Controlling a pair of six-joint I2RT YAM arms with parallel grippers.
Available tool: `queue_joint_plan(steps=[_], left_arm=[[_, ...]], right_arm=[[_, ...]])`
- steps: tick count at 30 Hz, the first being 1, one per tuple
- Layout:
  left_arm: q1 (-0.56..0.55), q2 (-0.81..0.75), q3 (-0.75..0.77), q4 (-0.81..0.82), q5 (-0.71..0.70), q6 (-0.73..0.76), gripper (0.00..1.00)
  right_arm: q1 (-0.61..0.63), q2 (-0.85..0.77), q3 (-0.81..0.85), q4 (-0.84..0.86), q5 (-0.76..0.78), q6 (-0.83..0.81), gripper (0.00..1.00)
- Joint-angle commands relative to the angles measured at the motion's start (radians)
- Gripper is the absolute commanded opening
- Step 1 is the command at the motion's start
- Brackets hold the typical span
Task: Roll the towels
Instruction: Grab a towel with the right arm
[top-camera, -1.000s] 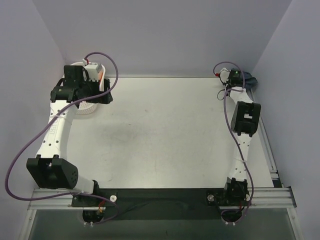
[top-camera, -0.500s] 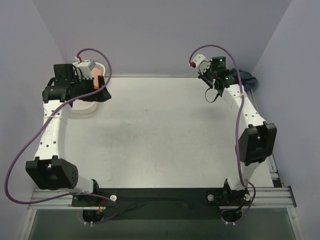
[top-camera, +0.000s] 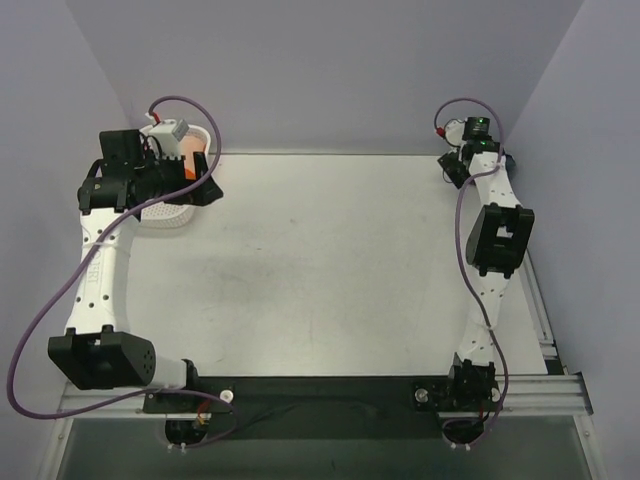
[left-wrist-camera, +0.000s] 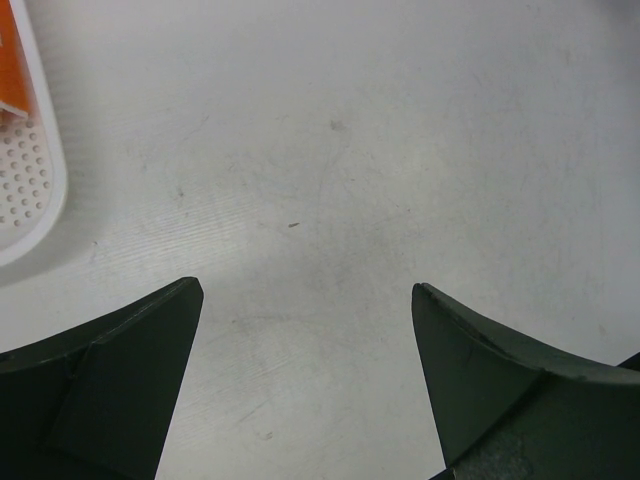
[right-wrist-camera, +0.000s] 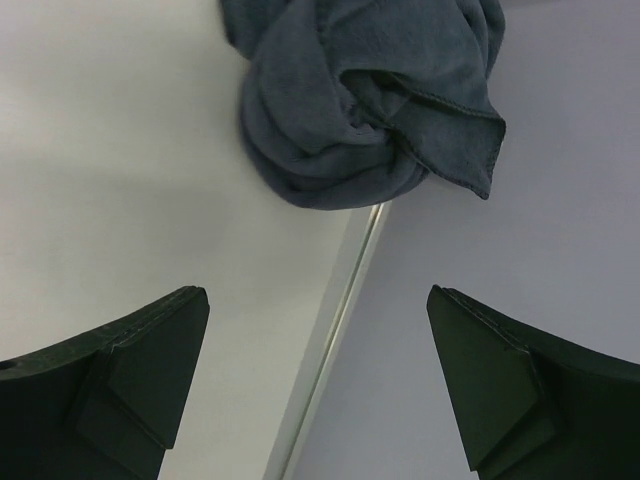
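Two grippers, both spread wide and holding nothing. Your left gripper (left-wrist-camera: 306, 292) hangs over bare table (left-wrist-camera: 400, 150) at the far left, with its jaws apart and only tabletop between them. The basket (left-wrist-camera: 35, 200) sits just to its left in the wrist view, white with a perforated floor and a rounded rim. The orange towel (left-wrist-camera: 10, 60) shows as a sliver inside that rim at the frame edge. From the top view you see only a bit of orange in the basket behind the left wrist, so how it is folded cannot be told. Your right gripper (right-wrist-camera: 318, 295) is at the far right corner, jaws wide, pointing at the navy towel (right-wrist-camera: 360, 100) but clear of it. That towel is unrolled, a loose crumpled bunch with one hemmed edge flopped out on its right side. It lies on the table's right edge, across the metal rail (right-wrist-camera: 335, 330) and against the side wall (right-wrist-camera: 520, 250). In the top view the right arm covers nearly all of it, leaving a dark scrap just beyond the wrist. The two towels are well apart, at opposite far corners of the table.
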Motion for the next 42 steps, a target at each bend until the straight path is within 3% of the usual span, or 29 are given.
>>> queue_joint_plan(steps=[1, 8, 19, 22, 23, 24, 25, 26, 28, 31, 37, 42], left_arm=[[0.003, -0.017, -0.008, 0.009, -0.019, 0.002, 0.97], [0.005, -0.008, -0.028, 0.009, -0.076, 0.007, 0.97], [0.005, 0.015, -0.028, 0.009, -0.116, 0.016, 0.97], [0.005, 0.029, -0.011, 0.009, -0.116, 0.013, 0.97], [0.005, 0.031, -0.008, 0.007, -0.115, 0.013, 0.97], [0.005, 0.034, 0.001, 0.006, -0.113, 0.013, 0.97], [0.005, 0.037, 0.003, 0.004, -0.107, 0.013, 0.97], [0.005, 0.035, 0.004, 0.004, -0.095, 0.013, 0.97], [0.005, 0.035, 0.004, 0.005, -0.073, 0.011, 0.97], [0.005, 0.032, 0.003, 0.004, -0.039, 0.005, 0.97], [0.006, -0.005, -0.009, 0.015, -0.003, 0.010, 0.97], [0.008, -0.054, -0.054, 0.028, 0.011, 0.024, 0.97]], right_arm=[[-0.006, 0.054, 0.108, 0.051, 0.036, -0.067, 0.98], [-0.011, 0.197, 0.125, 0.291, 0.014, -0.121, 1.00], [-0.020, 0.368, 0.205, 0.474, 0.054, -0.268, 0.98], [-0.027, 0.389, 0.208, 0.471, 0.048, -0.278, 0.90], [-0.029, 0.387, 0.210, 0.448, 0.045, -0.279, 0.80], [-0.028, 0.384, 0.211, 0.423, 0.042, -0.279, 0.69], [-0.024, 0.376, 0.213, 0.408, 0.039, -0.273, 0.50], [-0.012, 0.350, 0.193, 0.351, 0.040, -0.270, 0.20], [0.008, 0.269, 0.132, 0.340, 0.048, -0.278, 0.00], [0.058, 0.160, -0.008, 0.307, 0.027, -0.255, 0.00], [0.196, -0.175, -0.178, 0.061, -0.079, -0.080, 0.00], [0.305, -0.348, -0.321, -0.118, -0.140, 0.055, 0.00]])
